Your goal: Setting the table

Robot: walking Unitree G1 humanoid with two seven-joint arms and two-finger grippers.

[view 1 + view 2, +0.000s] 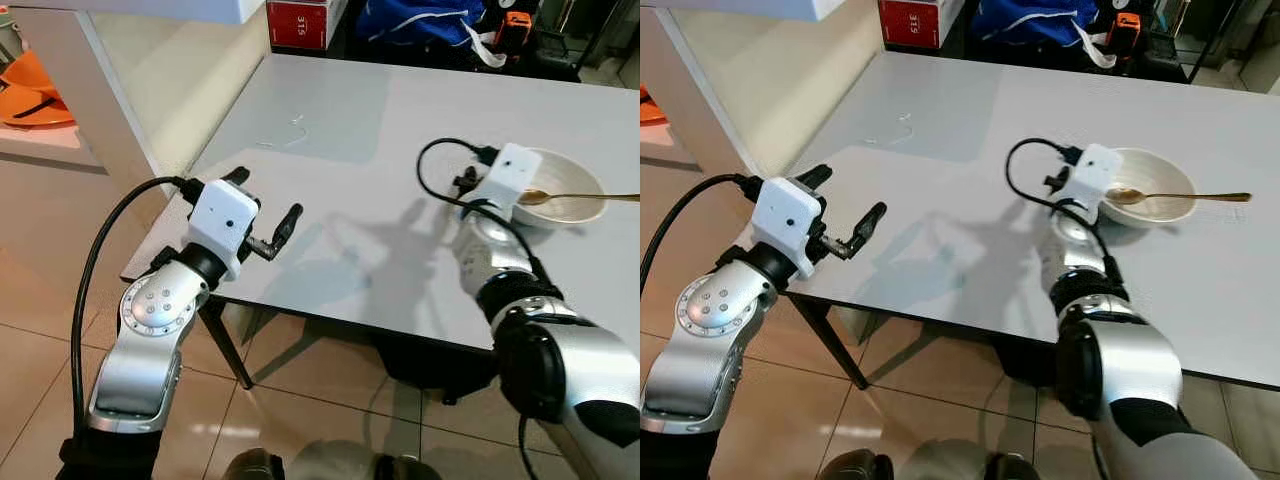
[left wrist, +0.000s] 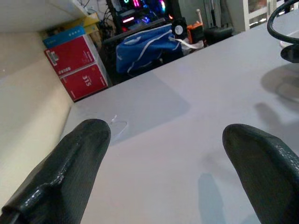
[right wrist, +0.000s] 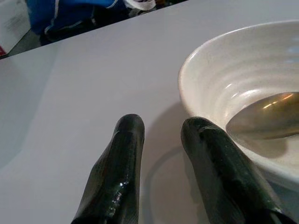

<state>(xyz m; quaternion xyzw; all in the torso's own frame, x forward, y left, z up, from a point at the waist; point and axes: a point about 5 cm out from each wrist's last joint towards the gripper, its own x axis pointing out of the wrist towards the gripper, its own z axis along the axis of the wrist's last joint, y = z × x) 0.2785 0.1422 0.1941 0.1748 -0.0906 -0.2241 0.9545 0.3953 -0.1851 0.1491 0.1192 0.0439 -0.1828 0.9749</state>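
A white bowl [image 1: 572, 180] stands on the grey table [image 1: 330, 120] at the right, with a gold spoon [image 1: 590, 197] lying in it, handle pointing right over the rim. My right gripper [image 3: 161, 123] rests low on the table just left of the bowl [image 3: 243, 70]. Its fingers are nearly together and hold nothing, and one finger [image 3: 210, 154] is against the bowl's outer wall. My left gripper [image 1: 266, 195] hovers open and empty over the table's near-left corner.
A red box [image 1: 298, 22] and a blue bag [image 1: 420, 20] sit beyond the table's far edge. A cream counter [image 1: 60, 100] with an orange item [image 1: 35, 95] stands at the left. Tiled floor [image 1: 40, 300] lies below the table's near edge.
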